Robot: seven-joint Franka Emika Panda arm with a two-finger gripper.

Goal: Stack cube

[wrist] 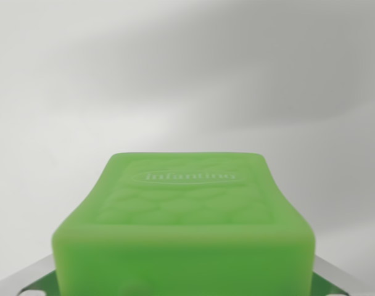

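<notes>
A: Item: green cube [184,216], sitting close under the camera, filling the wrist view's lower half.

B: End effector [184,290]?

A: Green cube held. Second cube not showing; stacking likely remaining.

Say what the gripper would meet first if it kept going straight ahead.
Nothing shows beyond the green cube that fills the lower view; only a plain pale surface lies ahead. That surface would likely come first, though its depth is unclear.
</notes>
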